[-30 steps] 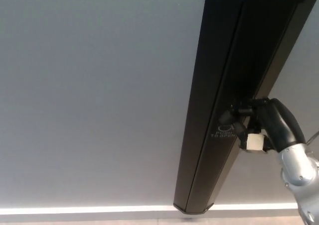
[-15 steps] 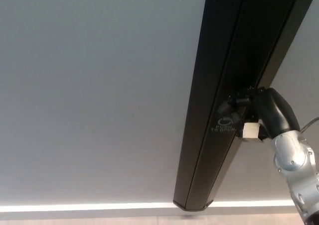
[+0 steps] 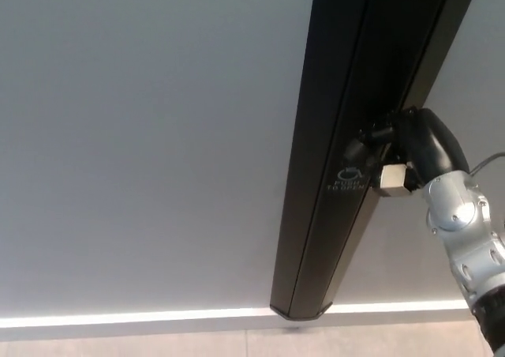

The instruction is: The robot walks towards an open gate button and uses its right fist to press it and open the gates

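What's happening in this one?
A humanoid robot is working a push-to-open control on a black post that stands against a grey wall. Its right hand, fingers curled into a fist, is pressed against the post just above the "push to open" label. The button itself is the long black panel that bears the label. The left hand is out of view, and no gate shows.

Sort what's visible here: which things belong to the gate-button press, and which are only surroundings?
Part of the job:
- right hand, fist closed against the post
- black post
- "push to open" label

Only surroundings:
- grey wall
- bright strip along the wall's base
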`<state>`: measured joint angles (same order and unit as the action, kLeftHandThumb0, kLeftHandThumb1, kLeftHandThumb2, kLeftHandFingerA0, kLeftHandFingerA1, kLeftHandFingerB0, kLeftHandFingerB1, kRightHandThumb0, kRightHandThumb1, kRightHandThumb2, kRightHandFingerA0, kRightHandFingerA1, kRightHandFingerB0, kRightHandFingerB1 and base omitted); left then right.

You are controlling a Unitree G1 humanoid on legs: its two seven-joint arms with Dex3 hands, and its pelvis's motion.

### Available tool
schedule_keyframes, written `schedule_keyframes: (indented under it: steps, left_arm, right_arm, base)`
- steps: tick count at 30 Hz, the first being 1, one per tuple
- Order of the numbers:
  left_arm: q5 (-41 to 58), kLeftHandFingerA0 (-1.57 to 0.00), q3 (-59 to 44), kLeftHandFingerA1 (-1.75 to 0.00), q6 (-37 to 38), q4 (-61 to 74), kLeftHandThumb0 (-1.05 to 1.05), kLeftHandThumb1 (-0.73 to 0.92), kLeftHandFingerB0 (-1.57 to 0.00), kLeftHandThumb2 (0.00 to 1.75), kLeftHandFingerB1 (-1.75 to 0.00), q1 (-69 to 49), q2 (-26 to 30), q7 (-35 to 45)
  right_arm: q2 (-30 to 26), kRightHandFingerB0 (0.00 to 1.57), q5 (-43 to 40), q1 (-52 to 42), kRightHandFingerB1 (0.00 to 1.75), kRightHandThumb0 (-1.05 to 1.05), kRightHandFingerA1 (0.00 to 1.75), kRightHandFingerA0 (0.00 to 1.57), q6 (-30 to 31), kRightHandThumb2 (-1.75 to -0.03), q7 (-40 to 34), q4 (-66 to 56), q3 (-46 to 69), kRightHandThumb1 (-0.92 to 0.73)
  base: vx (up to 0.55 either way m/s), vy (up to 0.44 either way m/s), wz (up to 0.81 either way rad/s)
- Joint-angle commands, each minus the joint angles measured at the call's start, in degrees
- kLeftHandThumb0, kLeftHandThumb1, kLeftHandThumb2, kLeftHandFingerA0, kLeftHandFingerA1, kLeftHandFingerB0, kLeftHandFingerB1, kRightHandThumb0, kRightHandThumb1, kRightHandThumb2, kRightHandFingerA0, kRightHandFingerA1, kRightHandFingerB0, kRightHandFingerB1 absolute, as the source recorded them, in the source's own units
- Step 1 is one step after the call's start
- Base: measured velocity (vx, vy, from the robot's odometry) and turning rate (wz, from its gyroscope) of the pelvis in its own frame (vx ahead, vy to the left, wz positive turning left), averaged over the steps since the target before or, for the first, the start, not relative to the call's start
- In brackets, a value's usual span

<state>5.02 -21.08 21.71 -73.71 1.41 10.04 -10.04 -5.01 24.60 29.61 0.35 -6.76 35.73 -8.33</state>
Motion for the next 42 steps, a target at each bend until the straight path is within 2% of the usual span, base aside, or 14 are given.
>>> schedule_keyframes:
  steps: [1,2,5,8,10,13,16,25,26,28,32,34,37,42]
  left_arm:
    - [0.66,-1.08,-0.46,-0.95,2.41,0.11,-0.01,0.53,-1.00,1.03,-0.67,-0.63,0.15,-0.56]
    - [0.72,-1.08,-0.57,-0.95,2.13,-0.02,-0.01,0.53,-1.00,1.03,-0.67,-0.71,0.13,-0.64]
    - [0.77,-1.08,-0.67,-0.95,2.20,-0.03,-0.01,0.53,-1.00,1.03,-0.67,-1.01,0.15,-0.59]
    - [0.57,-1.07,-0.31,-0.98,1.68,0.34,-0.03,0.53,-1.03,1.07,-0.71,-0.70,-0.87,-1.38]
    - [0.57,-1.10,-0.37,-0.98,1.76,0.18,-0.02,0.50,-1.05,1.09,-0.70,-0.63,-0.90,-1.25]
    - [0.50,-1.09,-0.38,-0.98,1.96,-0.13,-0.03,0.48,-1.04,1.12,-0.70,-0.46,-0.83,-0.77]
    - [0.27,-1.05,-0.17,-0.98,1.85,0.08,-0.05,0.52,-1.02,1.06,-0.73,-0.33,-0.82,-1.12]
    - [0.34,-1.07,-0.21,-0.97,2.24,0.24,-0.06,0.50,-1.02,1.09,-0.72,-0.66,-0.72,-0.98]
    - [0.47,-1.09,-0.35,-1.00,2.05,0.11,-0.05,0.52,-1.03,1.08,-0.72,-0.64,-0.62,-0.84]
    - [0.95,-1.09,-0.80,-1.00,1.50,-0.12,-0.04,0.51,-1.04,1.09,-0.70,-0.38,-0.63,-0.64]
    - [0.86,-1.10,-0.82,-0.98,1.33,-0.26,-0.03,0.52,-1.05,1.07,-0.69,-0.29,-0.85,-0.76]
    - [0.93,-1.10,-0.91,-0.98,1.25,-0.30,-0.05,0.53,-1.04,1.03,-0.69,-0.26,-0.80,-0.61]
    - [1.25,-1.08,-1.23,-0.98,1.33,-0.06,-0.02,0.46,-1.05,1.18,-0.72,-0.07,-0.40,-0.11]
    - [0.78,-1.07,-1.00,-0.96,2.17,0.17,-0.03,0.49,-1.02,1.10,-0.69,-0.06,-0.03,-0.58]
  right_arm:
    - [1.90,1.01,-3.15,-6.84,1.02,-0.08,1.44,1.04,-0.31,-1.18,-1.17,-13.00,0.96,-0.45]
    - [2.59,1.01,-3.79,-13.57,1.02,-0.08,1.44,1.04,-0.04,-1.18,0.89,-20.68,-0.14,-0.45]
    - [2.87,1.01,-3.75,-15.76,1.02,-0.08,1.44,1.04,0.90,-1.18,1.64,-23.71,-0.59,-0.45]
    - [-3.33,0.98,-8.47,-30.63,0.94,-0.08,1.48,1.00,7.11,-1.19,16.45,-44.33,-4.61,-0.50]
    - [-5.92,1.02,-10.02,-32.08,0.91,-0.06,1.39,1.00,10.03,-1.17,20.24,-48.75,-4.02,-0.51]
    - [-10.80,0.99,-12.88,-34.53,0.94,-0.05,1.45,0.99,15.03,-1.18,26.50,-56.77,-2.25,-0.51]
    - [-12.81,0.96,-13.23,-36.32,0.96,-0.05,1.53,1.00,15.36,-1.19,26.25,-59.76,2.07,-0.49]
    - [-16.45,0.96,-15.01,-42.46,0.94,-0.05,1.54,0.96,16.57,-1.18,23.10,-63.89,15.24,-0.52]
    - [-14.58,0.96,-15.51,-42.84,0.88,-0.03,1.47,0.99,17.43,-1.12,20.04,-62.52,18.59,-0.51]
    - [-9.86,0.97,-15.88,-42.59,0.90,-0.09,1.44,1.01,20.78,-1.09,12.43,-59.35,25.40,-0.53]
    - [-1.99,0.96,-18.54,-39.01,0.94,-0.09,1.42,1.05,22.49,-1.10,4.32,-53.71,32.82,-0.53]
    - [0.05,0.94,-19.11,-37.92,0.94,-0.10,1.45,1.06,22.04,-1.12,2.95,-51.77,34.75,-0.52]
    - [7.08,0.95,-24.43,-34.43,0.95,-0.12,1.38,1.13,23.10,-1.08,-2.78,-46.98,41.85,-0.48]
    - [11.57,0.92,-24.31,-31.40,0.87,-0.05,1.29,1.07,18.88,-1.02,-9.15,-40.17,45.79,-0.46]
  base:
    - [0.00,0.000,0.00]
    - [0.00,0.000,0.00]
    - [0.00,0.000,0.00]
    - [0.00,0.000,0.00]
    - [0.07,-0.004,0.08]
    - [0.00,0.000,0.00]
    - [0.00,0.000,0.00]
    - [0.00,0.000,0.00]
    - [0.00,0.000,0.00]
    - [0.00,0.000,0.00]
    - [0.00,0.000,0.00]
    - [0.00,0.000,0.00]
    - [0.00,0.000,0.00]
    - [0.00,0.000,0.00]
